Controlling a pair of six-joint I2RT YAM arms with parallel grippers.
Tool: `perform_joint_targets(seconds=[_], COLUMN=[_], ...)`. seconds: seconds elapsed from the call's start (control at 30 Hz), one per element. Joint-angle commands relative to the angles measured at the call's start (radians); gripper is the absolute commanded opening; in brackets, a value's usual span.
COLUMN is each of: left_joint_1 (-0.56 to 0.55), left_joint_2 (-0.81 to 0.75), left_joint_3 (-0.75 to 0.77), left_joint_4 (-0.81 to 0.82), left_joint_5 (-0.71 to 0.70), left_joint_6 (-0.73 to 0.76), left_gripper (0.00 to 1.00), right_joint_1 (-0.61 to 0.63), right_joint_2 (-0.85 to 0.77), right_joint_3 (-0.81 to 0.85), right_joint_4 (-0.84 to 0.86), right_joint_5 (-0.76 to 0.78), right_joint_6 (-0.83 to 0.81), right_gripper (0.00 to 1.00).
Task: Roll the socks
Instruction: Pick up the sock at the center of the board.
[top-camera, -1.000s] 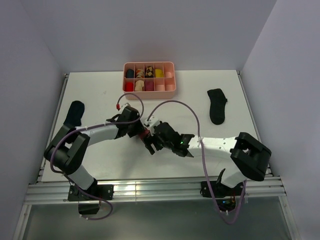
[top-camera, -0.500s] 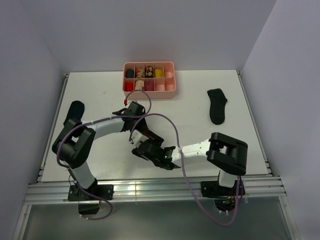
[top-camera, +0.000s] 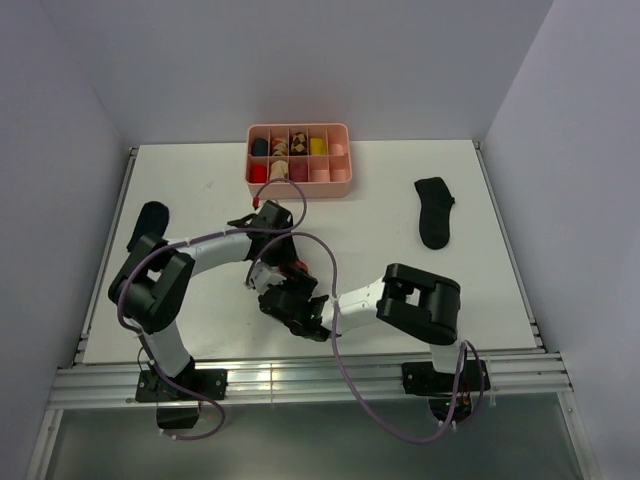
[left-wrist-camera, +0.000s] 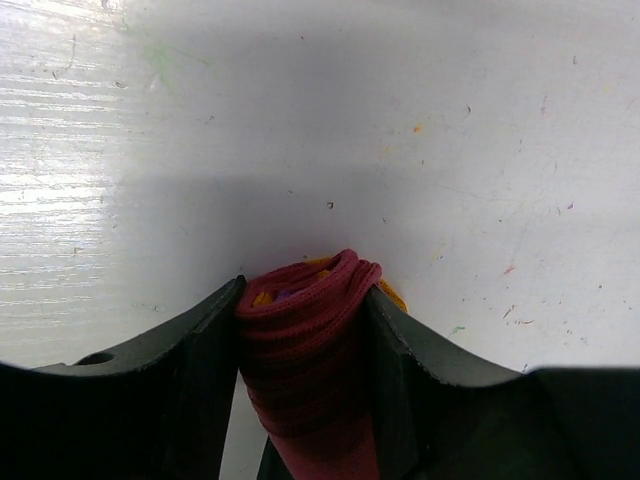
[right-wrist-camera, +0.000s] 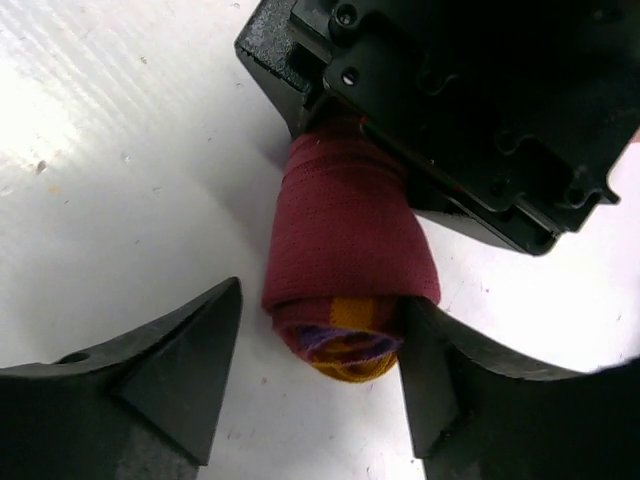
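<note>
Left gripper (left-wrist-camera: 305, 300) tight around rolled striped sock (left-wrist-camera: 308, 365), right gripper (right-wrist-camera: 320, 310) loose astride it

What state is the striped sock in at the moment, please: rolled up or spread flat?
Rolled up: the striped sock is a tight maroon bundle, orange-and-purple end showing, clamped in the left gripper.

Left gripper (left-wrist-camera: 305, 300) and right gripper (right-wrist-camera: 325, 320) crowd the centre around the rolled sock (right-wrist-camera: 345, 230); bare table (top-camera: 380, 220) lies open to the right, bounded by a black sock (top-camera: 435, 212) and the far-edge tray (top-camera: 298, 190).
</note>
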Motion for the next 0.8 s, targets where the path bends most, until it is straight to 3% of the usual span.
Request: perform_joint_targets(seconds=[0.0, 0.07, 0.17, 0.2, 0.3, 0.53, 0.77], left_joint_1=[-0.03, -0.032, -0.035, -0.036, -0.036, -0.035, 0.019], left_joint_2=[0.079, 0.082, 0.089, 0.089, 0.084, 0.011, -0.155], left_joint_3=[-0.037, -0.032, -0.021, -0.02, -0.015, 0.029, 0.094], left_joint_4=[-0.175, -0.187, -0.2, -0.2, -0.195, -0.183, -0.178], left_joint_5=[0.03, 0.027, 0.02, 0.019, 0.022, 0.014, -0.076], left_joint_6=[0.052, 0.06, 0.074, 0.075, 0.077, 0.039, -0.043], left_gripper=[0.53, 0.54, 0.54, 0.54, 0.54, 0.66, 0.79], right_joint_1=[0.005, 0.003, -0.011, -0.015, -0.037, -0.077, -0.123], right_joint_2=[0.064, 0.08, 0.077, 0.071, 0.04, -0.107, -0.27], right_joint_3=[0.043, 0.049, 0.036, 0.029, 0.0, -0.099, -0.213], right_joint_4=[0.009, -0.012, -0.026, -0.029, -0.039, -0.048, -0.045], right_joint_5=[0.011, 0.016, 0.003, -0.015, -0.068, -0.291, -0.408], right_joint_6=[-0.013, -0.005, 0.023, 0.041, 0.068, 0.165, 0.259], right_gripper=[0.67, 0.59, 0.38, 0.23, 0.0, 0.0, 0.0])
